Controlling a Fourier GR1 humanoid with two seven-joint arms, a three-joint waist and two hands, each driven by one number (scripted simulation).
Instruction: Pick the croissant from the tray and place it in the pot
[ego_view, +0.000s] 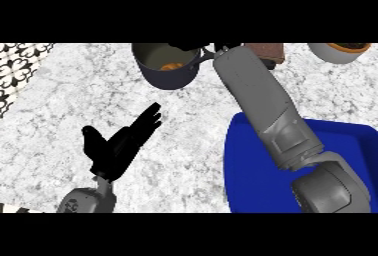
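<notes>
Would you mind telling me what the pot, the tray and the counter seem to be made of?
The pot looks like dark grey metal with a matte finish. The tray looks like plain blue plastic, uniform and unpatterned. The counter looks like grey-white veined stone, perhaps marble.

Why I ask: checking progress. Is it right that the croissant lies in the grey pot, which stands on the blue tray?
Not quite. The head view shows the croissant in the grey pot, but the pot stands on the counter, apart from the blue tray.
</notes>
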